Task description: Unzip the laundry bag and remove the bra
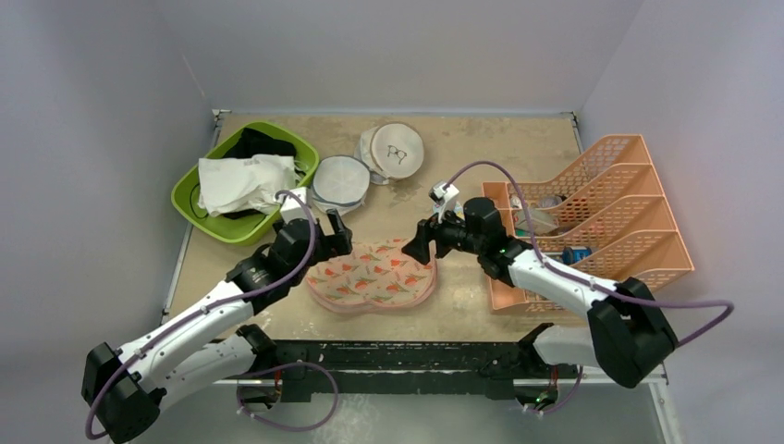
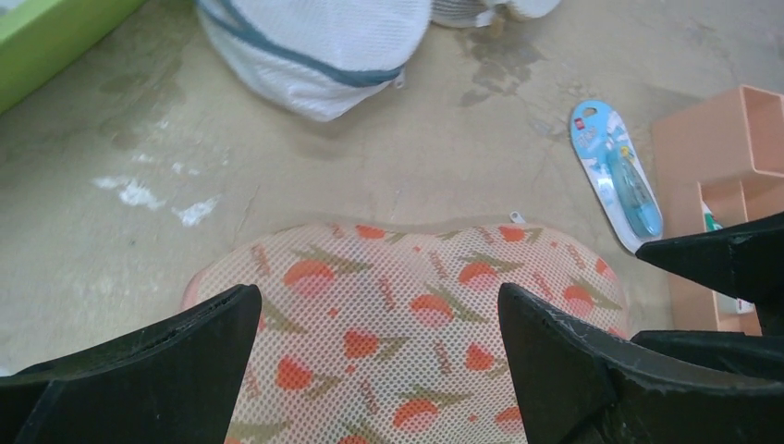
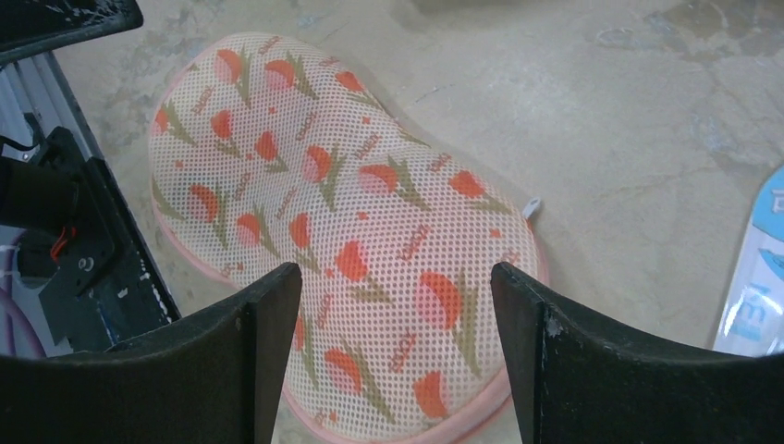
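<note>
Left fingers are spread wide with nothing between them, poised over one lobe of the laundry bag. Right fingers are parted less wide over the other lobe. The bag lies flat on the counter beneath both pairs, its small white zip tab just beyond the right fingers.

The left fingers hid the near end of the laundry bag from us; the right wrist view's edge cut off the blue packet
</note>
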Robot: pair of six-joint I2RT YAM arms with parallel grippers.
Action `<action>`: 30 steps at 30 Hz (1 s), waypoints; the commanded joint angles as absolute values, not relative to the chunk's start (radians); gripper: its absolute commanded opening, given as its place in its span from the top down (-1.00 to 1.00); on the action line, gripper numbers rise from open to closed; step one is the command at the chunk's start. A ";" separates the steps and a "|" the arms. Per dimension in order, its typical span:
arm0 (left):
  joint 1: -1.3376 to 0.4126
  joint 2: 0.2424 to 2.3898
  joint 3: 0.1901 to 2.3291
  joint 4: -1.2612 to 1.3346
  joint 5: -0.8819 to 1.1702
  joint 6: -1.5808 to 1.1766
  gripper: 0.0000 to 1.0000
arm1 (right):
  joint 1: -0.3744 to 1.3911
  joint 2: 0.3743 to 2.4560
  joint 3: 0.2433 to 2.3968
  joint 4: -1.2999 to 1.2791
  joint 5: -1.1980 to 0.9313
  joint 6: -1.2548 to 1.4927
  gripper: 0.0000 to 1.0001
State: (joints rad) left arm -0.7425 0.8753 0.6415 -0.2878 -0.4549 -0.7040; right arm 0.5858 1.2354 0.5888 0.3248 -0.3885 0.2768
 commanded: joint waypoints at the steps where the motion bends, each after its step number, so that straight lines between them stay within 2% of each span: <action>1: -0.711 0.820 0.621 -0.407 -0.490 -0.911 -0.99 | 0.617 1.282 0.678 0.405 -0.430 0.230 -0.56; 11: -0.711 0.581 0.562 -0.715 -0.571 -1.230 -0.99 | 0.659 1.345 0.668 0.498 -0.441 0.245 -0.62; 17: -0.711 0.605 0.562 -0.806 -0.512 -1.299 -0.98 | 0.664 1.356 0.666 0.515 -0.447 0.242 -0.61; 18: -0.712 0.616 0.559 -0.806 -0.496 -1.303 -0.90 | 0.667 1.355 0.667 0.518 -0.450 0.244 -0.60; 21: -0.711 0.628 0.539 -0.777 -0.458 -1.311 -0.44 | 0.670 1.345 0.671 0.517 -0.452 0.245 -0.60; 22: -0.711 0.627 0.534 -0.772 -0.452 -1.315 -0.38 | 0.670 1.339 0.669 0.517 -0.451 0.245 -0.60; 27: -0.712 0.612 0.477 -0.703 -0.451 -1.330 -0.36 | 0.673 1.329 0.664 0.500 -0.448 0.242 -0.60; 30: -0.711 0.636 0.454 -0.640 -0.469 -1.335 -0.24 | 0.673 1.322 0.663 0.490 -0.449 0.243 -0.59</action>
